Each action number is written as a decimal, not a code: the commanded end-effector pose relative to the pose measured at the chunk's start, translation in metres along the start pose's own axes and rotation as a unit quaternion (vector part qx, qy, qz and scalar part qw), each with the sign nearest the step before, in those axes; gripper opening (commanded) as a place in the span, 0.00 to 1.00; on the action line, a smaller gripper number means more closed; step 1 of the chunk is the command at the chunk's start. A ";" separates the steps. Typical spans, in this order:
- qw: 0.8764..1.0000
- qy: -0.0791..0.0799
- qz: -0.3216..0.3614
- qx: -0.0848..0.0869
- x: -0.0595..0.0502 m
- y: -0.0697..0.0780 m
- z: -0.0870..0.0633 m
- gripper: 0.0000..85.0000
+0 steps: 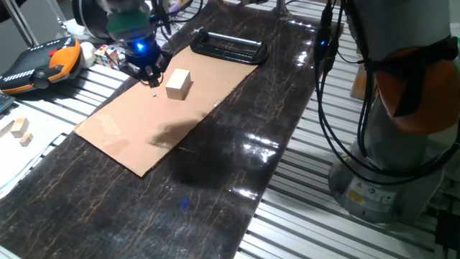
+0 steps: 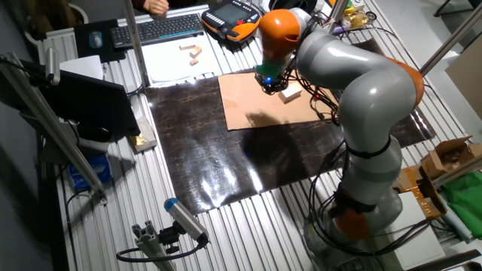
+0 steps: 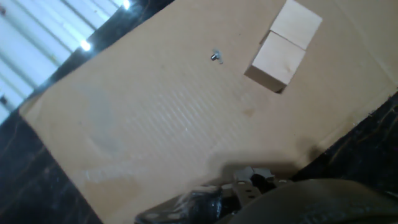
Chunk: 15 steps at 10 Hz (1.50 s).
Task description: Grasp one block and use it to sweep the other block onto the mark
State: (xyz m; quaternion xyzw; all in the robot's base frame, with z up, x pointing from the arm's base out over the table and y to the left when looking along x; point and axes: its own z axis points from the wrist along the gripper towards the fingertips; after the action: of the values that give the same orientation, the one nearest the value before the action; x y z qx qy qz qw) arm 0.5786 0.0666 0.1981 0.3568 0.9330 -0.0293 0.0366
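The gripper [image 1: 149,73] is hanging well above the cardboard sheet [image 1: 129,137] in the upper left of one fixed view, just left of a wooden block [image 1: 177,83]. Its jaws are shut on nothing; the fingers are dark and blurred, and the hand view is showing no block between them. The mark [image 1: 156,91], a small shiny metal piece, is sitting just below the gripper and beside the block's lower left corner. In the hand view the block [image 3: 283,46] is lying at the upper right and the metal piece left of it, apart. Judging by this, the sweeping step is not yet at hand: the next move is calling for a small shift in the air, with the block left where it is.
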 end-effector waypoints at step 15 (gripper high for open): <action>0.997 0.012 -0.073 -0.013 0.011 -0.009 -0.005 0.01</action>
State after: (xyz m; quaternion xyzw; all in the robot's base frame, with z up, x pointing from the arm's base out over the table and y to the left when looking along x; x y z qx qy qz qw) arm 0.5646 0.0678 0.2027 0.2872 0.9573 -0.0155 0.0283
